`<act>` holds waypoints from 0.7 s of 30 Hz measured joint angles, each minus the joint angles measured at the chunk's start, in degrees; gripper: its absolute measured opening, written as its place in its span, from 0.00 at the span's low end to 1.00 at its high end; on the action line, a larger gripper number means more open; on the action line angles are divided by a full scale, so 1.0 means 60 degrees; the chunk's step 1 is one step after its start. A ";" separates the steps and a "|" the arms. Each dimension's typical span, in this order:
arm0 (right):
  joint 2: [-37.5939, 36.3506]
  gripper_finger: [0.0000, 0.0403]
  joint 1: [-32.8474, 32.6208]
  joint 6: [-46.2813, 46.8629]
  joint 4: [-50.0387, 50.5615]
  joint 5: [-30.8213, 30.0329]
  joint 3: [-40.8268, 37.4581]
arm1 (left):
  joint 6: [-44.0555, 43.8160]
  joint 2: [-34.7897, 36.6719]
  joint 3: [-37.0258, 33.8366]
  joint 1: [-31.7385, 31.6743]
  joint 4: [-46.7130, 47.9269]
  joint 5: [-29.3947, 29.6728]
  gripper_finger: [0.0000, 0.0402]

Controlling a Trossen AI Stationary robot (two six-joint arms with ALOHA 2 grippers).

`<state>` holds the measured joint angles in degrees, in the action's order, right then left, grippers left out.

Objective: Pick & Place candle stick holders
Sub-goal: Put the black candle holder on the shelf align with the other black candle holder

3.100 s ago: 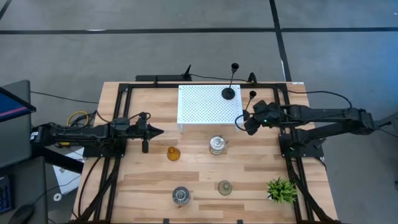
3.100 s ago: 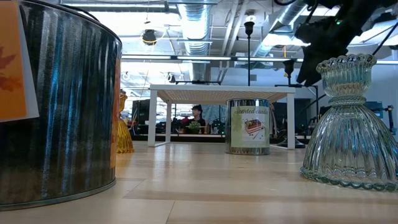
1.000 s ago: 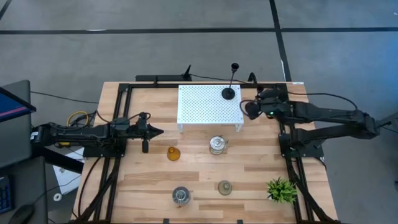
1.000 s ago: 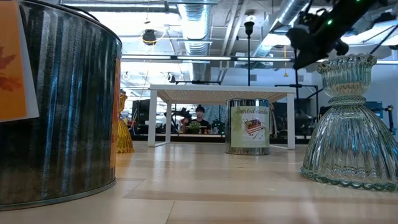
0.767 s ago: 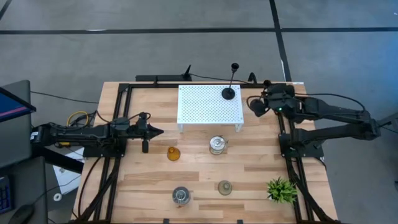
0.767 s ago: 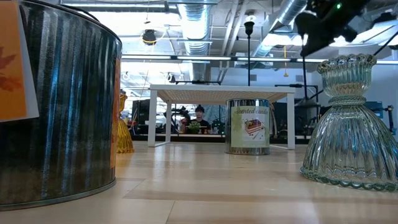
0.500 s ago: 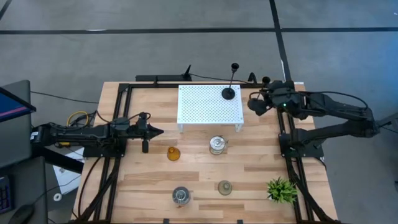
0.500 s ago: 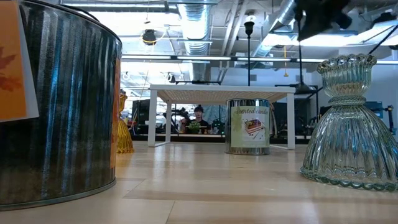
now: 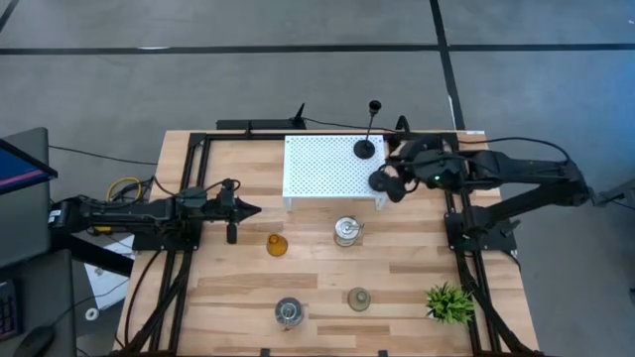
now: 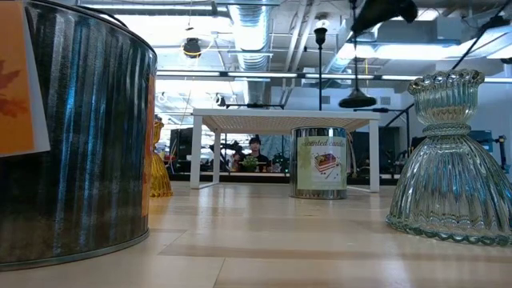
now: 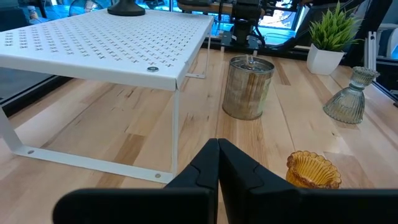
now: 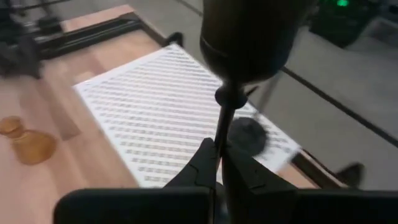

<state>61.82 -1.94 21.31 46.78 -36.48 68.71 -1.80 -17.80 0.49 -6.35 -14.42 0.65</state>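
Note:
My right gripper [image 9: 397,178] is shut on a black thin-stemmed candle stick holder [image 9: 382,181], held in the air by the right edge of the white perforated stand [image 9: 332,167]. A second black holder [image 9: 366,148] stands on its round base on the stand's far right part. On the table stand an amber holder [image 9: 277,244], a grey-green glass holder [image 9: 358,298] and two silvery jar-like holders [image 9: 346,231] [image 9: 289,312]. My left gripper [image 9: 248,209] waits shut over the table's left side. My right gripper pinches the black holder's thin stem [image 12: 222,127] between its two fingers. The fingers come from the table's right, slanting down. The holder is lifted clear and hangs below the gripper, its round base [image 10: 356,102] lowest, a little above the level of the stand's top.
A spiky green plant [image 9: 448,302] stands at the near right corner. Black frame rails [image 9: 189,198] run along the table's left, right and far sides. The amber holder and one silvery jar-like holder stand between the stand and the near row of holders.
My right gripper has risen and gone toward the table's left with the black holder. The holder's base has come up clear and now hangs beside the white stand's right edge.

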 joint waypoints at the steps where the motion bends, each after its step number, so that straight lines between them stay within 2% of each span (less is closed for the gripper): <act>1: 0.0118 0.00 0.0001 -0.0130 -0.0168 0.0120 0.0004 | 0.0000 0.0000 0.0000 0.0000 -0.0003 0.0003 0.01; 8: 0.0497 0.00 0.0248 -0.1114 -0.1437 0.0807 0.0015 | 0.0000 0.0000 0.0000 0.0000 -0.0004 0.0000 0.01; 21: 0.0529 0.00 0.1240 -0.1327 -0.1554 0.1813 -0.0114 | -0.0025 0.0001 0.0000 0.0000 -0.0001 0.0000 0.01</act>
<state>64.99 5.50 13.34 37.46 -25.60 68.02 -1.96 -17.80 0.49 -6.35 -14.42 0.64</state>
